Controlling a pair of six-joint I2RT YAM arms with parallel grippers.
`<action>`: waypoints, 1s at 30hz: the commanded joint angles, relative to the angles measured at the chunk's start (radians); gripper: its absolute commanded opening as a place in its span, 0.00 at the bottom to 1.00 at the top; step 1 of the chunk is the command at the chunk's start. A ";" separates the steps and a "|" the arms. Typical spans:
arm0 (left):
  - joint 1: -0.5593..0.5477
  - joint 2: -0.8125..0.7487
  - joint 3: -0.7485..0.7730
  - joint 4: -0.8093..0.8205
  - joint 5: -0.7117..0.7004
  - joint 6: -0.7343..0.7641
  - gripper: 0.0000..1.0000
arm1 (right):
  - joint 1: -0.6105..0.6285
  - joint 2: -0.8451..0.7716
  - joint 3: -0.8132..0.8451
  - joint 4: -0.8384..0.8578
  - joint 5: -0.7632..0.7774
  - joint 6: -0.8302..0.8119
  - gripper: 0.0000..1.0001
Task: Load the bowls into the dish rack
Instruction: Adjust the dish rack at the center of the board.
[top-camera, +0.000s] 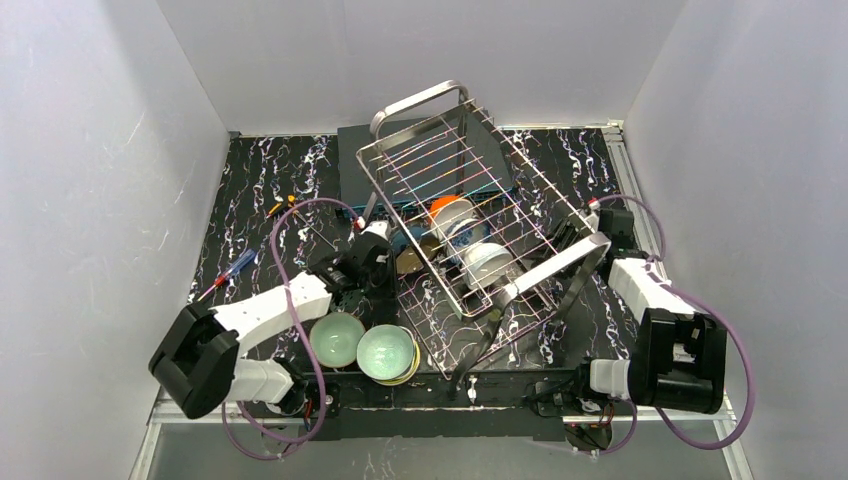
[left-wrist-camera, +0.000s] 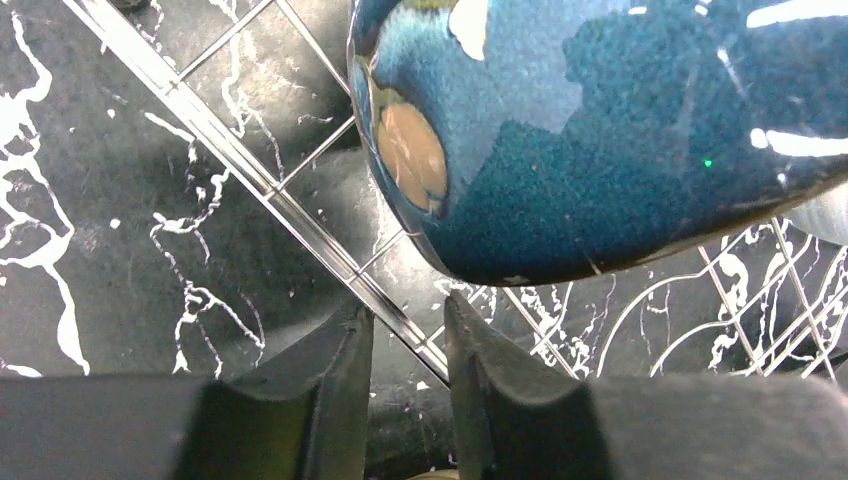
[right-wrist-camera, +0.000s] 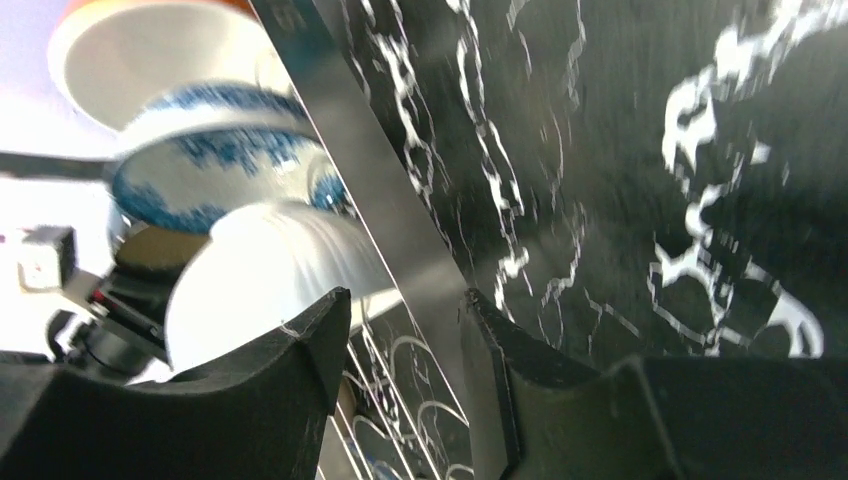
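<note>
The steel wire dish rack (top-camera: 520, 175) sits askew mid-table. It holds an orange-and-white bowl (top-camera: 450, 211), a blue-patterned bowl (top-camera: 466, 239), a white bowl (top-camera: 488, 263) and a dark teal bowl (top-camera: 410, 262). My left gripper (top-camera: 372, 242) is at the rack's left side. In the left wrist view it (left-wrist-camera: 408, 318) is open astride the rack's rim wire (left-wrist-camera: 250, 170), under the teal bowl (left-wrist-camera: 600, 130). My right gripper (top-camera: 592, 233) is at the rack's right end. In the right wrist view it (right-wrist-camera: 405, 300) is open astride the flat steel handle (right-wrist-camera: 370, 170). Two pale green bowls (top-camera: 337, 340) (top-camera: 386, 350) rest near the left arm.
A yellow bowl (top-camera: 408, 374) lies under the right-hand green bowl. A flat dark box (top-camera: 352, 160) sits behind the rack. Small hand tools (top-camera: 235, 268) (top-camera: 281, 206) lie at the left of the marbled black table (top-camera: 250, 180). White walls close in on three sides.
</note>
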 joint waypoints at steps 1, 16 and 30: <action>-0.006 0.048 0.132 0.137 0.071 0.047 0.17 | 0.017 -0.053 -0.087 -0.006 -0.030 -0.027 0.52; 0.027 0.134 0.283 0.146 0.067 0.089 0.00 | 0.019 -0.062 -0.098 -0.051 -0.024 -0.072 0.51; 0.030 0.203 0.371 0.143 0.162 0.101 0.00 | 0.019 -0.012 0.000 -0.122 0.017 -0.163 0.53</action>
